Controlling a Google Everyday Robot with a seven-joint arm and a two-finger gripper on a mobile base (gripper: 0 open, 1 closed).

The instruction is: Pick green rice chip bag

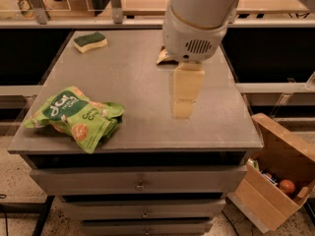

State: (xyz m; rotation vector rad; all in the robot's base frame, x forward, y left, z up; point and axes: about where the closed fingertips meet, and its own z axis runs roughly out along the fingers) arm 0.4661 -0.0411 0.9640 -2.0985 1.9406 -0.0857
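Note:
The green rice chip bag [76, 117] lies crumpled on the grey table top [142, 82] near its front left corner, label side up with white lettering and orange chip pictures. My gripper [183, 106] hangs cream-coloured below the white arm [197, 23] over the middle right of the table. It is well to the right of the bag and not touching it, and it holds nothing that I can see.
A green-topped yellow sponge [90, 41] sits at the back left. A brown-and-cream snack bag [162, 58] is mostly hidden behind the arm. An open cardboard box [275, 181] with a red fruit [287, 186] stands on the floor at the right. Drawers [140, 181] sit below the table top.

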